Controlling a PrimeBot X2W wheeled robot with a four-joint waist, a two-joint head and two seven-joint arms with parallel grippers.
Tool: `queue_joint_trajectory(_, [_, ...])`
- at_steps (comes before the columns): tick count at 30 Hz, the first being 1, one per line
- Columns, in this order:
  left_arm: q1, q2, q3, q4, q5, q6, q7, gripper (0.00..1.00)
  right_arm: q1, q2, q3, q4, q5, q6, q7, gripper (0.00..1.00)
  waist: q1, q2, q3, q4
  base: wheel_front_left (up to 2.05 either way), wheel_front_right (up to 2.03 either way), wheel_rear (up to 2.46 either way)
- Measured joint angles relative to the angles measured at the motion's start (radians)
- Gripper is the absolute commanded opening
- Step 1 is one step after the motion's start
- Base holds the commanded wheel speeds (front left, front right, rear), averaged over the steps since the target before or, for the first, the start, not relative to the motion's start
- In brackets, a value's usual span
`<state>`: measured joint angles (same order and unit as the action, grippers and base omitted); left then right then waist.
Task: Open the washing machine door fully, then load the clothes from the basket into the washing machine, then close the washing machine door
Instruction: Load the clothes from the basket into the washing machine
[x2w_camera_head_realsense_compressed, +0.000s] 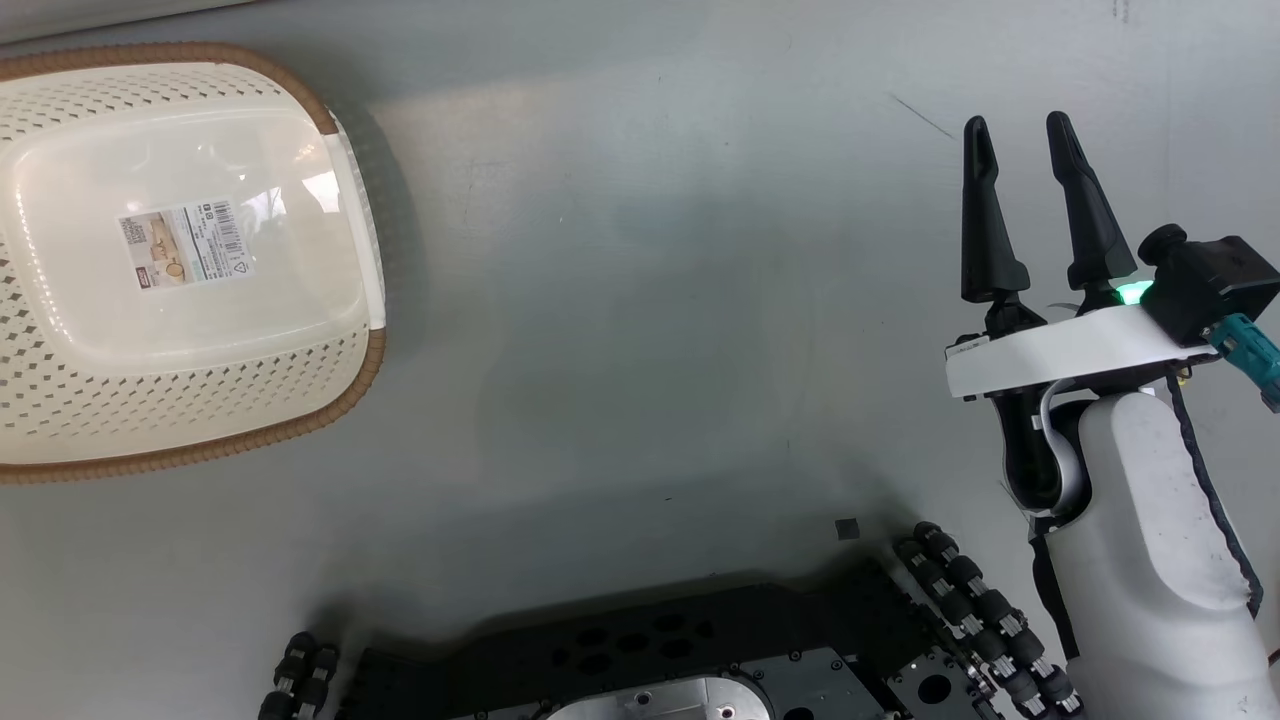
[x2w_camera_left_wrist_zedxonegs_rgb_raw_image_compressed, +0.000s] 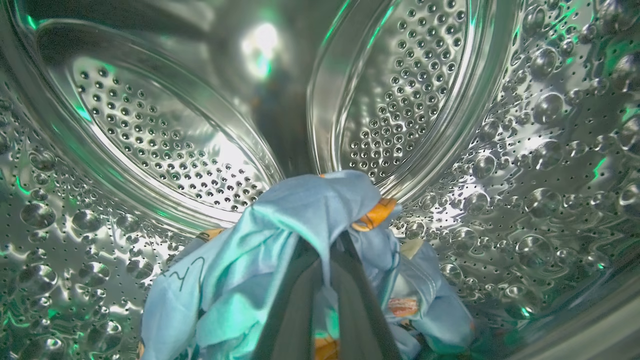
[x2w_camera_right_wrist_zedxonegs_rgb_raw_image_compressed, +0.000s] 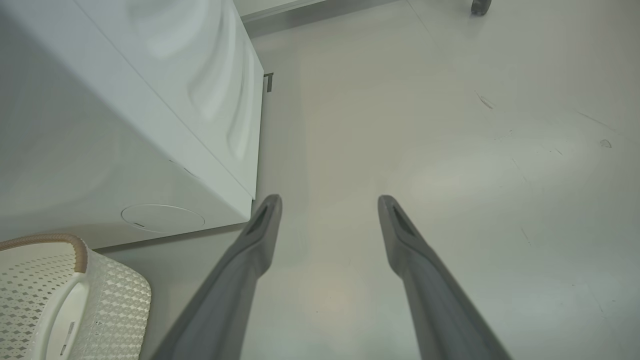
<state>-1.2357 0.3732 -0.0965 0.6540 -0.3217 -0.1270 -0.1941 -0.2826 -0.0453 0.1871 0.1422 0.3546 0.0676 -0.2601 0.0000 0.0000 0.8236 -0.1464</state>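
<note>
The white washing machine (x2w_camera_right_wrist_zedxonegs_rgb_raw_image_compressed: 125, 125) stands just beside the cream basket (x2w_camera_head_realsense_compressed: 150, 400) on the grey floor (x2w_camera_head_realsense_compressed: 650, 300). Inside its perforated steel drum (x2w_camera_left_wrist_zedxonegs_rgb_raw_image_compressed: 165, 135), the light blue clothes (x2w_camera_left_wrist_zedxonegs_rgb_raw_image_compressed: 280, 235) drape over the left pincer (x2w_camera_left_wrist_zedxonegs_rgb_raw_image_compressed: 326, 250), which is clenched on them. The right pincer (x2w_camera_head_realsense_compressed: 1018, 125) hangs released above the floor.

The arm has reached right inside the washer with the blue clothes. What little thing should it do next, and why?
Probably open the left gripper and let go. Its fingers look pinched together on the clothes, which sit deep inside the drum, and the basket shows a bare floor, so nothing seems left to fetch.
</note>
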Motion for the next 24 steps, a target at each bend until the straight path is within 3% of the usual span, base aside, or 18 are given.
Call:
queue_joint_trajectory(13, [-0.020, 0.018, -0.031, 0.075, -0.043, 0.000, 0.035, 0.00, -0.003, 0.000, 0.004, 0.000, 0.006, -0.008, 0.000, 1.00, 0.0000, 0.0000, 0.011, -0.007, 0.00, 0.00, 0.00])
queue_joint_trajectory(14, [-0.025, 0.021, -0.031, 0.077, -0.045, 0.000, 0.033, 0.10, -0.005, 0.000, 0.004, 0.000, 0.006, -0.008, 0.000, 1.00, 0.0000, 0.0000, 0.011, -0.007, 0.00, 0.00, 0.00])
queue_joint_trajectory(15, [-0.028, 0.023, -0.032, 0.077, -0.046, 0.000, 0.024, 0.58, -0.007, 0.000, 0.004, 0.000, 0.006, -0.008, 0.000, 1.00, 0.0000, 0.0000, 0.012, -0.007, 0.00, 0.00, 0.00])
queue_joint_trajectory(16, [-0.031, 0.023, -0.030, 0.080, -0.046, 0.000, 0.020, 1.00, -0.010, 0.000, 0.004, 0.000, 0.006, -0.008, 0.000, 1.00, 0.0000, 0.0000, 0.012, -0.007, 0.00, 0.00, 0.00])
queue_joint_trajectory(24, [-0.031, 0.013, -0.032, 0.121, -0.066, 0.000, -0.015, 1.00, -0.019, 0.000, -0.014, 0.002, 0.006, -0.008, 0.000, 1.00, 0.0000, 0.0000, -0.005, 0.002, 0.00, 0.00, 0.00])
